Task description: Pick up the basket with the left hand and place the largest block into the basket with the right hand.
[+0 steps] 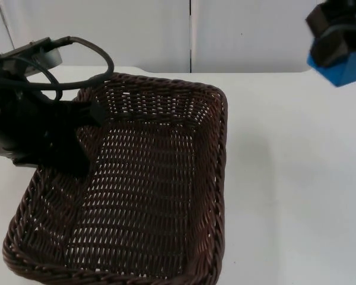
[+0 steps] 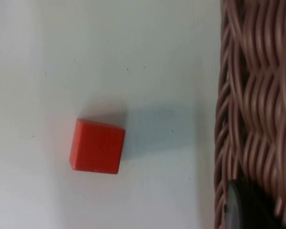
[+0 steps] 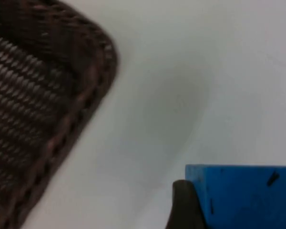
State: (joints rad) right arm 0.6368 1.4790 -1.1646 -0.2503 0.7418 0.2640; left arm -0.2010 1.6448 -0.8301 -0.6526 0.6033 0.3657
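Basket (dark brown wicker, rectangular) is taken as ref. for all places. It stands upright on the table, w/ its interior bare.

L gripper is at the basket's L rim, closed on the wicker wall; in the L wrist view a black fingertip is seen pressed against the weave. A small red block lies on the white table, outside the basket, beside that same wall and apart from it.

R gripper is well to the R of the basket and beyond its far R corner, up in the air. It is clamped on the blue block, presumably the largest one; in the R wrist view the block is seen against one finger, w/ the basket's rounded corner off to the side and bare table between.

Step in hand (judged): carry of the blue block to the basket.

Notes for doing it well:
- Block is to be brought over the basket's middle, not over the rim, before release.
- Height is to be kept above the R rim during approach.
- Basket is to be held steady by L.
- Release is best made low, so bounce-out is avoided.
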